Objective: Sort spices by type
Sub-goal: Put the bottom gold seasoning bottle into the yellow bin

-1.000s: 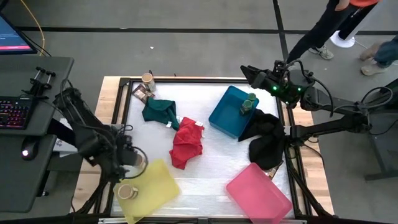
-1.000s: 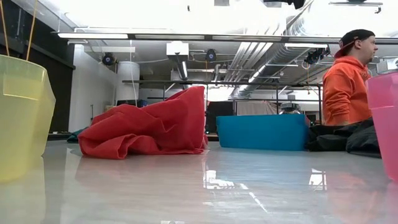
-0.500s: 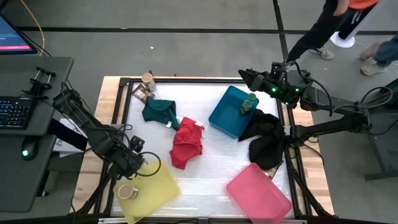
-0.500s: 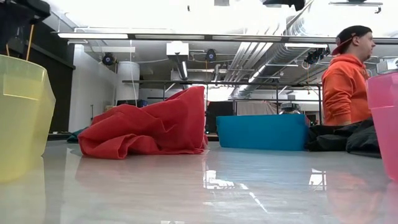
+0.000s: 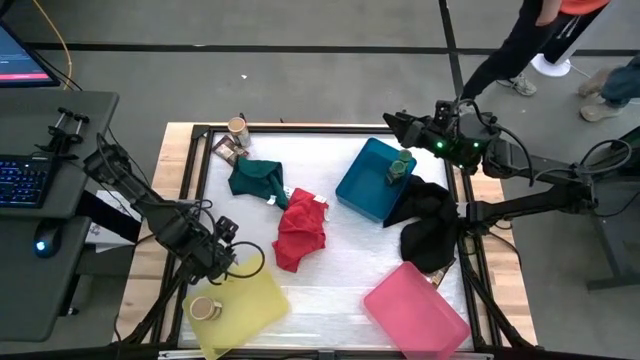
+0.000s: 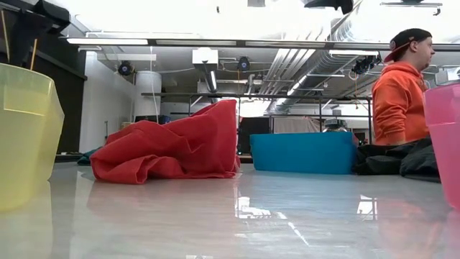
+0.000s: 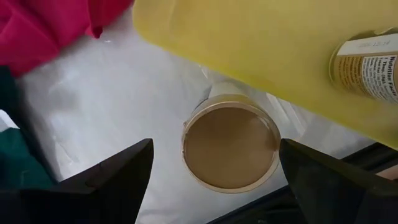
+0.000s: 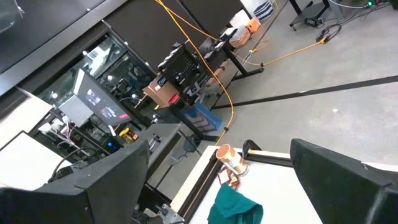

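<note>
My left gripper (image 5: 226,256) hovers open by the far left edge of the yellow tray (image 5: 250,300). In the left wrist view its fingers (image 7: 216,149) stand wide on either side of an upright tan-lidded jar (image 7: 231,140) on the table, touching nothing. A second tan-lidded jar (image 5: 203,308) sits in the yellow tray. My right gripper (image 5: 396,126) waits open above the far edge of the blue tray (image 5: 365,185), which holds a green-lidded jar (image 5: 400,167). Another tan-lidded jar (image 5: 238,130) and a brown packet (image 5: 226,150) sit at the far left corner.
A green cloth (image 5: 257,180), a red cloth (image 5: 300,230) and a black cloth (image 5: 430,228) lie across the middle of the table. The pink tray (image 5: 415,310) sits near the right front. A person in orange (image 6: 399,101) stands beyond the far right corner.
My left gripper has moved a little toward the table's right and now covers the tan-lidded jar beside the yellow tray, which showed beside it a second ago. The arm behind it has swung, and it now shows at the upper left of the low view.
</note>
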You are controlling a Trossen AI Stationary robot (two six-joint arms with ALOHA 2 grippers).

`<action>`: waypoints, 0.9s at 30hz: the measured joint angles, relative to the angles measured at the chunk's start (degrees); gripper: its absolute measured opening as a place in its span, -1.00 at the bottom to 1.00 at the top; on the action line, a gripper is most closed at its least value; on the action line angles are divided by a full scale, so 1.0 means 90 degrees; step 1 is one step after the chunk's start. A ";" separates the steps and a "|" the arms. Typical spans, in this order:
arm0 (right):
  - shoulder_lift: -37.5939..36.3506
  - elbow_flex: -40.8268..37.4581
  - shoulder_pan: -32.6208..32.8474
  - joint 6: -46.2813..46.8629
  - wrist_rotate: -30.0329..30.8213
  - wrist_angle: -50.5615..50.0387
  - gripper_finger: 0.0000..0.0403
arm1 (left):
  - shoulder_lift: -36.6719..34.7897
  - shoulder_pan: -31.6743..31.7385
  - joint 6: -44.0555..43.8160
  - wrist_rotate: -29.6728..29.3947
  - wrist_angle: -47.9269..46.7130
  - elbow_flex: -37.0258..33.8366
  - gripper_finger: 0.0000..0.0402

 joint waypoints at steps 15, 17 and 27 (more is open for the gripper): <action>0.0003 0.0000 0.0000 0.0153 -0.0006 -0.0099 0.90 | 0.0002 0.0073 0.0398 0.0374 0.0243 -0.0575 0.67; 0.0003 0.0000 0.0000 0.0164 -0.0006 -0.0099 0.90 | 0.0002 0.0073 0.0379 0.0362 0.0370 -0.0617 0.67; 0.0003 0.0000 0.0000 0.0166 -0.0006 -0.0099 0.90 | 0.0002 0.0073 0.0333 0.0347 0.0524 -0.0629 0.67</action>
